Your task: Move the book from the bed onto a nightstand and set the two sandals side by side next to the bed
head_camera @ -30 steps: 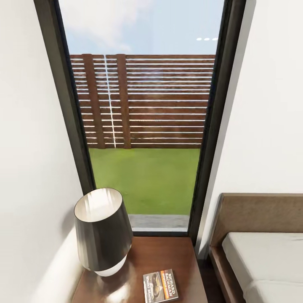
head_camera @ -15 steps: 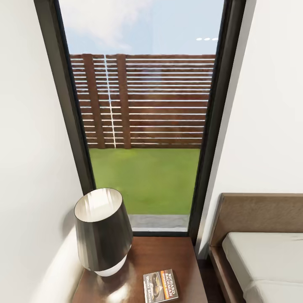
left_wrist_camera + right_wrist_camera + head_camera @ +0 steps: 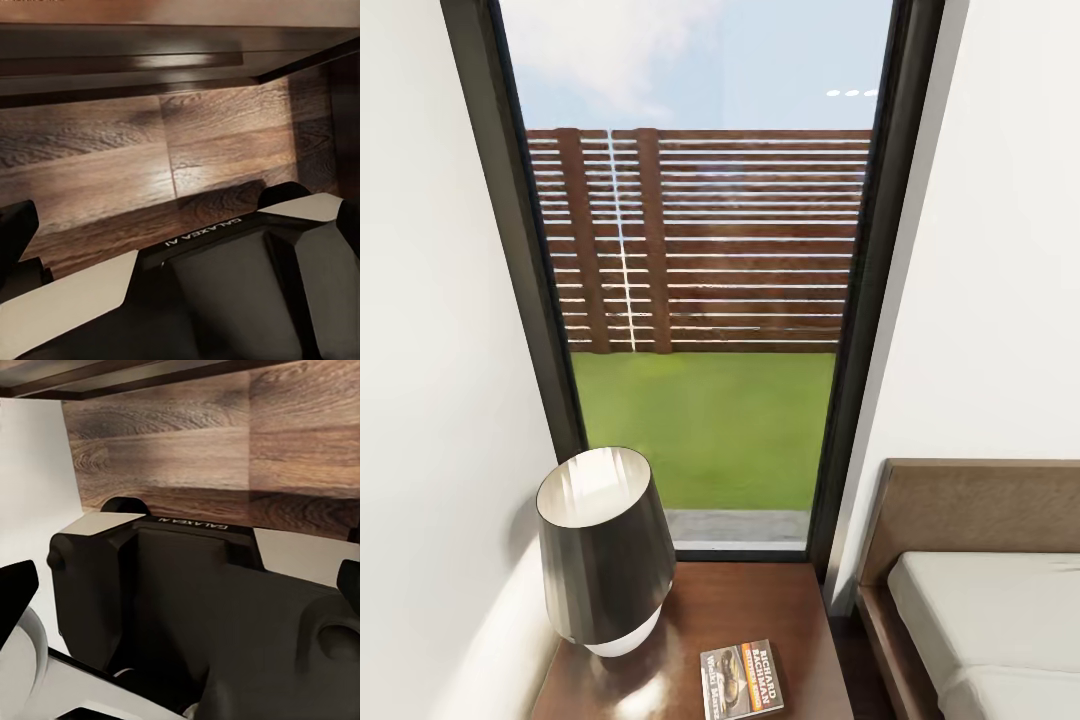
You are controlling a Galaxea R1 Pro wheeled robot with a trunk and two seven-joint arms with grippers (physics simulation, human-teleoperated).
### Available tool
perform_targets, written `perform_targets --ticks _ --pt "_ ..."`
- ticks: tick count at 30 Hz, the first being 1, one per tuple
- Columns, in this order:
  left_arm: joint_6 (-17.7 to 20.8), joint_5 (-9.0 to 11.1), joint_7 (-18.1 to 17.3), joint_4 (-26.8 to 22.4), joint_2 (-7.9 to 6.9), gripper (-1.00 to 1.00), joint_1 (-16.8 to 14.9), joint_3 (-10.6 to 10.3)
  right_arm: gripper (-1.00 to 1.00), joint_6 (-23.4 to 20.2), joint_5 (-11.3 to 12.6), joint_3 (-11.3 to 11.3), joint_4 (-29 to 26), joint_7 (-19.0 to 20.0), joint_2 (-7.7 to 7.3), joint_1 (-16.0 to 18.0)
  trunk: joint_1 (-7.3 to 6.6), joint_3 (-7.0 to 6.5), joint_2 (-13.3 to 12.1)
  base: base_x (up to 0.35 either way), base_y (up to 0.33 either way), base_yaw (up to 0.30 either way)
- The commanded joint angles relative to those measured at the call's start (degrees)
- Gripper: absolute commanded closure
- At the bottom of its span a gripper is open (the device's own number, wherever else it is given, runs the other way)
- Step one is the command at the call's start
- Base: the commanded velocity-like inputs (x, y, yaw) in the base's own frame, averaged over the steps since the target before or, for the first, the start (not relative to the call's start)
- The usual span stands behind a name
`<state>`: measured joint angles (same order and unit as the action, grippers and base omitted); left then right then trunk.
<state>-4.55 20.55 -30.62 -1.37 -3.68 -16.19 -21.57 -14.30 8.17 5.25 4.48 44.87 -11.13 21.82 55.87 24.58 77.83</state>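
The book [image 3: 741,679] lies flat on the glossy top of the nightstand [image 3: 760,610], near its front edge, with the orange band and white lettering facing up. To the right stands the bed [image 3: 990,620], with its off-white mattress and brown headboard. The sandals are out of view. In the left wrist view my left gripper [image 3: 180,225] hangs open over the wood-plank floor [image 3: 112,165] with nothing between its fingers. My right gripper [image 3: 180,592] is open too and holds nothing.
A dark lamp [image 3: 605,550] takes up the left half of the nightstand, beside the book. A tall dark-framed window [image 3: 700,300] rises behind it, between white walls. My own dark base [image 3: 225,292] sits below both grippers, and dark wooden furniture [image 3: 150,64] stands close by.
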Motion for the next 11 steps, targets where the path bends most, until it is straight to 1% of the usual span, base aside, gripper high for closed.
perform_targets --ticks 1,11 --pt "-0.29 0.37 -0.14 0.05 -0.01 -1.00 -0.05 -0.49 -1.00 -0.29 0.62 0.45 0.09 0.22 0.02 0.07 0.00 0.06 0.04 0.000 0.000 0.000" --pt "-0.29 0.37 -0.14 0.05 -0.01 -1.00 -0.02 -0.49 -1.00 -0.29 0.62 0.47 0.09 0.22 0.06 0.07 0.00 0.06 0.04 0.000 0.000 0.000"
